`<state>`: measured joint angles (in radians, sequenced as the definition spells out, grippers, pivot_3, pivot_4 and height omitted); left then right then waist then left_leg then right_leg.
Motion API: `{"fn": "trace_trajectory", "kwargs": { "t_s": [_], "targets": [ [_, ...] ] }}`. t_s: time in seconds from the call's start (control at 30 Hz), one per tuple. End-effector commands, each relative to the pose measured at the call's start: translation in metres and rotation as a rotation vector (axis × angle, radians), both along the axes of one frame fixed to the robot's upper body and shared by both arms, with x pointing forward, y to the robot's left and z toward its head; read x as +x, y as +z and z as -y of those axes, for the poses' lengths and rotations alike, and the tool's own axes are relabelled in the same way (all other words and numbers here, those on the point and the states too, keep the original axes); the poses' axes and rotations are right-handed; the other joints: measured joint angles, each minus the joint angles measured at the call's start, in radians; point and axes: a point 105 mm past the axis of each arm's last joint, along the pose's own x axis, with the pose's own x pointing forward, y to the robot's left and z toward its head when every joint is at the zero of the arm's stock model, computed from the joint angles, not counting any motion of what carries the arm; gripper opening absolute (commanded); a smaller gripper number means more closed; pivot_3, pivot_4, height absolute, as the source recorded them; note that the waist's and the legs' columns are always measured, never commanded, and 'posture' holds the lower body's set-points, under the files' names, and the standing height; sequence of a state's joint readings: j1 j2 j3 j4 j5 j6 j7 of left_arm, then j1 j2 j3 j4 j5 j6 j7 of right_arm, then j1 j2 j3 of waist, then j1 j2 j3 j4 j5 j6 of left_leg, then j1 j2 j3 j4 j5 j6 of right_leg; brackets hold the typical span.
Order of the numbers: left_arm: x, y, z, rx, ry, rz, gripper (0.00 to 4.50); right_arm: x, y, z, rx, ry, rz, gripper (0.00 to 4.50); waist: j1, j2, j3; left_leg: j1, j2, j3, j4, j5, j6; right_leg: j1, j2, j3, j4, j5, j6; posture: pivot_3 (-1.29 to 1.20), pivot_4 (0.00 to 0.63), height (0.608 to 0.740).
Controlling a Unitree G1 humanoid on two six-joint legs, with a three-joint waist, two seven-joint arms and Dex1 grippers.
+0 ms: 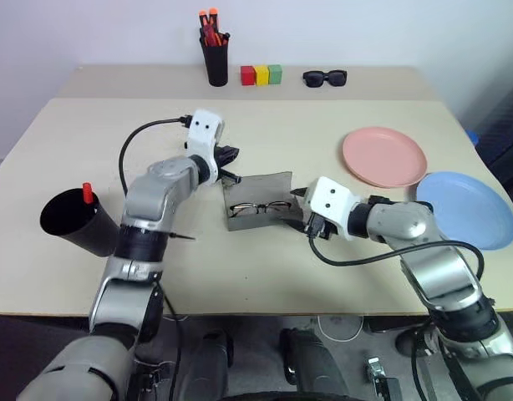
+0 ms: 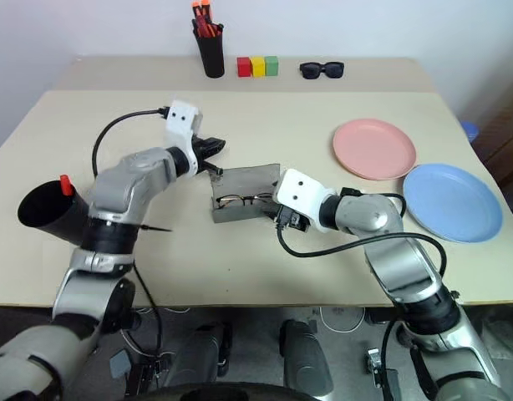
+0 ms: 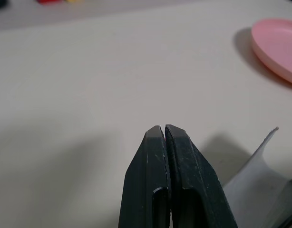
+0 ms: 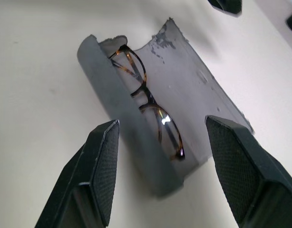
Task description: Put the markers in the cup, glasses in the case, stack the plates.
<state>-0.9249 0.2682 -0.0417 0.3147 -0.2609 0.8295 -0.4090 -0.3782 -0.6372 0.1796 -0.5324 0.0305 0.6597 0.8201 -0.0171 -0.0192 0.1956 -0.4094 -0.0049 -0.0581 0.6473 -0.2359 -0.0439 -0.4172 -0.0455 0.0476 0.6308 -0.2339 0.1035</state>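
Glasses [image 4: 148,104] already lying in open case [image 4: 193,90]. Push lid down with shut, empty left claw [image 1: 232,155] behind it; keep spread, empty right claw [image 4: 160,156] clear.

A: What colour is the case [image 4: 193,95]?
B: Grey, holding tortoiseshell-brown glasses [image 4: 150,107].
A: The plates?
B: One salmon pink plate [image 1: 383,156], one light blue plate [image 1: 465,209], on a beige bench [image 1: 323,251].
A: The cup [image 1: 73,221]?
B: Black.
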Motion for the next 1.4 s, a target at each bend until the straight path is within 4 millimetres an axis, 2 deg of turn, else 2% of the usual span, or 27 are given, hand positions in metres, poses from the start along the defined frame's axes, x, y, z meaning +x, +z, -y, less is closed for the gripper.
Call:
{"fn": "trace_trajectory", "kwargs": {
  "t_s": [0.03, 0.13, 0.3, 0.57, 0.7, 0.8, 1.0, 1.1, 1.27, 1.4],
  "targets": [
    [0.008, -0.006, 0.007, 0.04, -0.016, -0.066, 0.04, -0.012, 0.026, 0.002, 0.086, -0.008, 0.08, 2.89, -0.003, 0.0, 0.0, 0.0, 0.0, 0.0, -0.001, 0.0, 0.0, 0.0, 0.0, 0.0, 0.0, 0.0, 0.0, 0.0, 0.15, 0.74],
    [0.009, -0.013, 0.012, 0.042, -0.046, -0.136, 0.04, -0.017, 0.026, 0.009, 0.117, -0.053, 0.063, 2.89, -0.003, 0.0, 0.0, 0.001, 0.0, 0.0, -0.001, 0.0, 0.0, 0.0, 0.0, 0.0, 0.0, 0.0, 0.0, 0.0, 0.15, 0.74],
    [-0.002, -0.026, 0.021, 0.049, -0.137, -0.232, 0.04, -0.02, 0.021, 0.02, 0.107, -0.112, 0.047, 2.89, 0.002, 0.0, 0.0, 0.0, 0.0, 0.0, -0.001, 0.0, 0.0, 0.0, 0.0, 0.0, 0.0, 0.0, 0.0, 0.0, 0.15, 0.74],
    [-0.022, -0.024, 0.02, 0.057, -0.215, -0.203, 0.04, -0.012, 0.013, 0.025, 0.102, -0.157, 0.034, 2.89, 0.001, 0.0, 0.0, 0.0, 0.0, 0.0, -0.001, 0.0, 0.0, 0.0, 0.0, 0.001, 0.0, 0.0, 0.0, 0.0, 0.15, 0.74],
    [-0.041, -0.025, 0.02, 0.091, -0.272, -0.078, 0.04, -0.001, 0.009, 0.032, 0.108, -0.209, 0.029, 2.89, 0.0, 0.0, 0.0, 0.001, 0.0, 0.0, -0.001, 0.0, 0.0, 0.0, 0.0, 0.001, 0.0, 0.0, 0.0, 0.0, 0.15, 0.74],
    [-0.062, -0.028, 0.021, 0.132, -0.333, 0.036, 0.04, 0.01, 0.005, 0.039, 0.115, -0.26, 0.021, 2.89, 0.0, 0.001, 0.0, 0.001, 0.001, 0.001, -0.001, 0.0, 0.0, 0.0, -0.001, 0.002, 0.0, 0.0, 0.0, 0.0, 0.15, 0.74],
    [-0.097, -0.043, 0.018, 0.183, -0.43, 0.077, 0.04, 0.024, 0.002, 0.047, 0.126, -0.317, 0.023, 2.89, 0.005, 0.001, 0.0, 0.001, 0.001, 0.001, 0.0, 0.0, 0.0, 0.0, -0.001, 0.002, 0.0, -0.002, -0.004, 0.0, 0.15, 0.74],
    [-0.103, -0.043, 0.018, 0.2, -0.446, 0.127, 0.04, 0.031, 0.002, 0.051, 0.12, -0.345, 0.032, 2.89, 0.005, 0.001, 0.0, 0.001, 0.001, 0.002, 0.0, 0.0, 0.0, 0.0, -0.001, 0.002, 0.0, -0.002, -0.005, 0.0, 0.15, 0.74],
    [-0.121, -0.027, 0.026, 0.056, -0.524, 0.278, 0.04, 0.062, -0.004, 0.082, 0.002, -0.518, 0.108, 2.89, 0.003, 0.001, 0.0, 0.001, 0.001, 0.003, 0.0, 0.0, 0.0, 0.0, -0.001, 0.003, -0.001, -0.002, -0.005, 0.0, 0.15, 0.74],
    [-0.135, -0.024, 0.034, -0.026, -0.569, 0.312, 0.04, 0.09, -0.017, 0.107, -0.16, -0.619, 0.19, 2.89, 0.002, 0.001, 0.0, 0.001, 0.001, 0.003, 0.0, 0.0, 0.0, 0.0, -0.001, 0.003, 0.0, -0.002, -0.005, 0.0, 0.15, 0.74]
  ]
}}
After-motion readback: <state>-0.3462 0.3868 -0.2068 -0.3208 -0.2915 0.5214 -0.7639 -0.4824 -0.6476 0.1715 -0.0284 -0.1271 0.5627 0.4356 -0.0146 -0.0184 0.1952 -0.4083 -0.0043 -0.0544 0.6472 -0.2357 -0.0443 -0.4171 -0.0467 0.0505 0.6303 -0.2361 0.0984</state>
